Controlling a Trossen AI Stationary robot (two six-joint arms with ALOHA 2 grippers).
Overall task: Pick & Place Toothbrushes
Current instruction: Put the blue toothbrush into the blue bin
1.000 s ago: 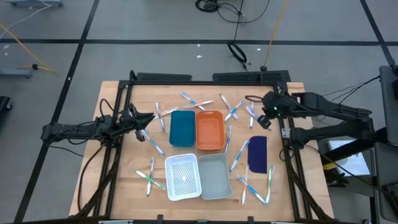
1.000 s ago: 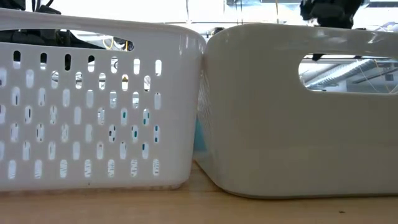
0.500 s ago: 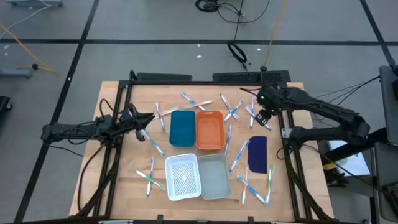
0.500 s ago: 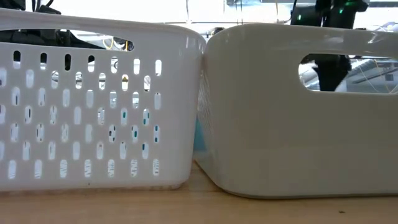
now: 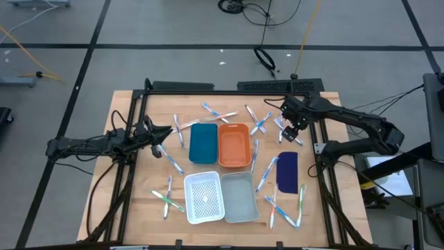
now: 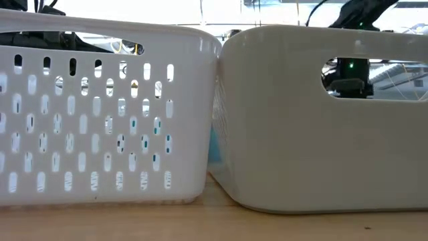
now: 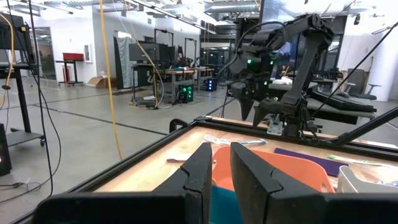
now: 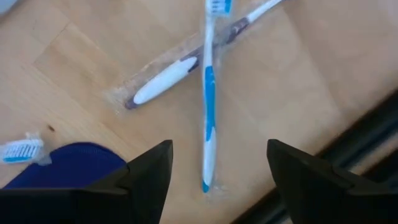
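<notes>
Right gripper [image 5: 293, 128]: you have it spread wide near the tabletop's [image 5: 139, 208] far right corner, holding nothing; in your right wrist view its fingers [image 8: 149, 177] stand well apart.
Toothbrush under it: a blue-and-white toothbrush [image 8: 208, 93] lies flat on the wood between those fingers, crossing a purple-handled one [image 8: 180, 65].
Other toothbrushes: the rest lie scattered around the trays: some along the far edge [image 5: 216, 112], some toward the left edge [image 5: 166, 196], some near the near right corner [image 5: 300, 203].
Left gripper [image 5: 161, 134]: you have it waiting toward the left edge, beside the teal tray; its fingers [image 7: 202, 171] are nearly together, with nothing seen between them.
Teal tray [image 5: 202, 142]: mid-table; nothing seen inside.
Orange tray [image 5: 234, 144]: touching the teal tray's right side; nothing seen inside.
White perforated basket [image 5: 203, 198]: by the near edge; you cannot tell its contents.
Grey bin [image 5: 240, 196]: just right of the basket; nothing seen inside.
Dark blue flat piece [image 5: 286, 171]: lies toward the right edge.
Change: a second ago your right gripper sat shut and higher up; it has since opened and come down over the crossed pair. Left arm and trays are unchanged.
</notes>
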